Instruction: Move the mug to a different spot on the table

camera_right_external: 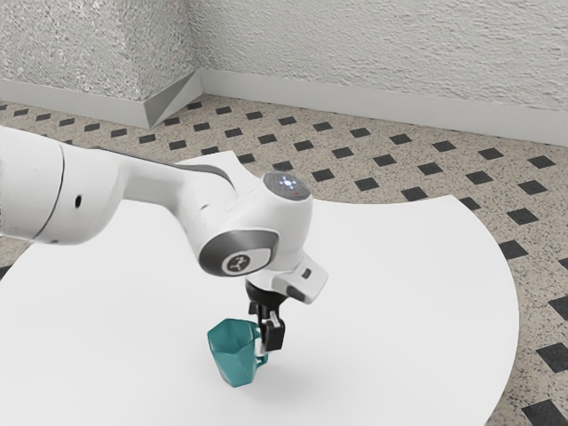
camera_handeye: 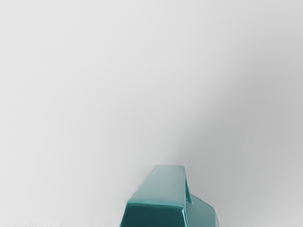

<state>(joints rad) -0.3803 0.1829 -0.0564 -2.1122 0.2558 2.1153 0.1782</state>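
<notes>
Grasping the mug looks to be the step you are in: the gripper (camera_right_external: 272, 335) has its black fingers by the teal mug (camera_right_external: 232, 353) at the handle side, near the rim, and the mug has its open mouth facing up. Whether its base has left the white table (camera_right_external: 426, 293) you cannot tell for sure; a soft shadow lies just beside it on the exterior view's right. The mug sits directly under the hand, and in the wrist view it looms as a teal block close below the camera with bare tabletop beyond. Your next move, as I judge it, calls for more work at the handle to get your grasp, while the mug stays where it is.
</notes>
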